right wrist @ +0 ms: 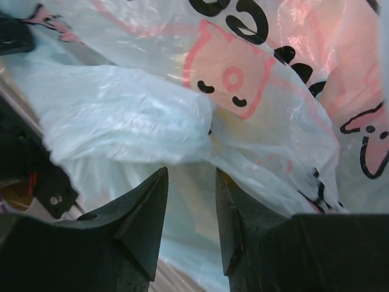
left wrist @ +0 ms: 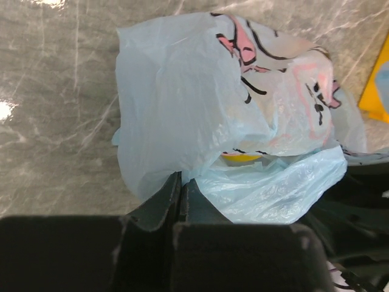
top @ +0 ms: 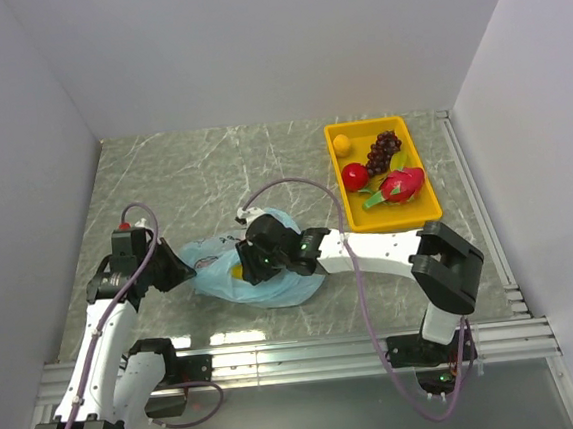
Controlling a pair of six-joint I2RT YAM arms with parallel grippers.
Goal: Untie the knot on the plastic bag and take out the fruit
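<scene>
Grey marble table [top: 212,171], white walls [top: 252,47] | left end effector [left wrist: 180,181] pinches plastic bag [left wrist: 182,103] (edge) | right end effector [right wrist: 191,182] parted

One plastic bag [top: 273,291], one tray [top: 365,132], two round fruits [top: 354,176] in the tray, one grape bunch [top: 383,150]

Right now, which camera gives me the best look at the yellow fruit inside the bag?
Left wrist: the yellow fruit shows bare through a gap under a fold of the plastic bag. Top external gives only a small yellow spot in the bag. Right wrist shows printed plastic, no clear fruit.
</scene>
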